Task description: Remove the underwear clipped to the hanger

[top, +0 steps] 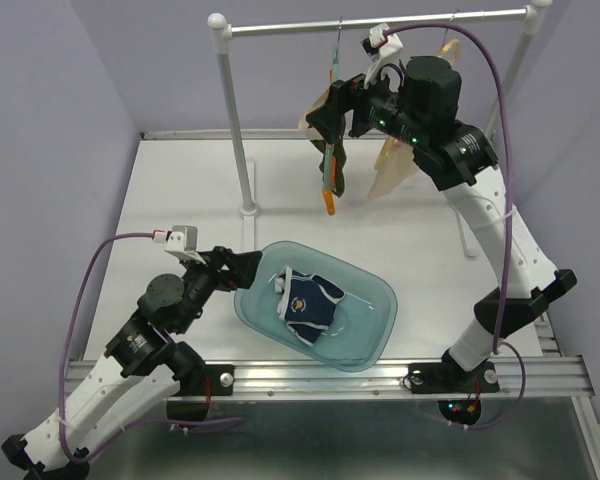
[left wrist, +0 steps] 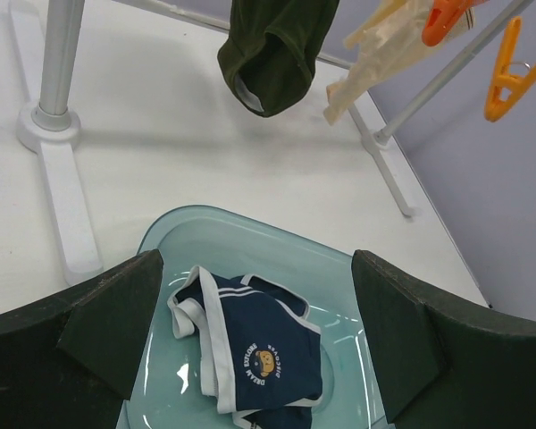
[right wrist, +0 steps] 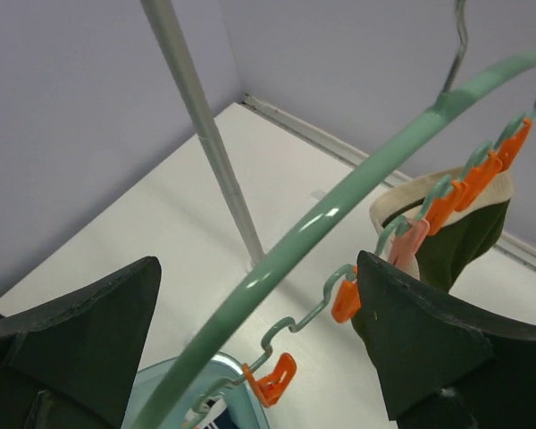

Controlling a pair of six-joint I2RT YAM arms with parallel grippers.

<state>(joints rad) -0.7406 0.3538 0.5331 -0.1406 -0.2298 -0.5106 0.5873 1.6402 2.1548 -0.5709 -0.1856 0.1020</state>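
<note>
Nearest the overhead lens, the left arm (top: 130,350) reaches to the left rim of the tub (top: 380,292). Its left gripper (top: 242,268) hovers above that rim. The navy brief (top: 310,305) lies inside the tub. Farther back, the right gripper (top: 332,115) is raised at the green hanger (top: 333,65) under the rail (top: 310,27). The olive brief (top: 341,165) and the beige brief (top: 392,165) hang there, still clipped.

Left wrist view: fingers wide apart, nothing between them, tub directly below.

Right wrist view: fingers apart, the hanger's curved bar passing between them unclamped. Orange clips (right wrist: 272,382) run along it, and the far ones hold the olive brief.

Assessment: one garment of three is off, and the olive one appears to be next. The right gripper likely needs to close on the hanger's green bar and turn the hanger.
</note>
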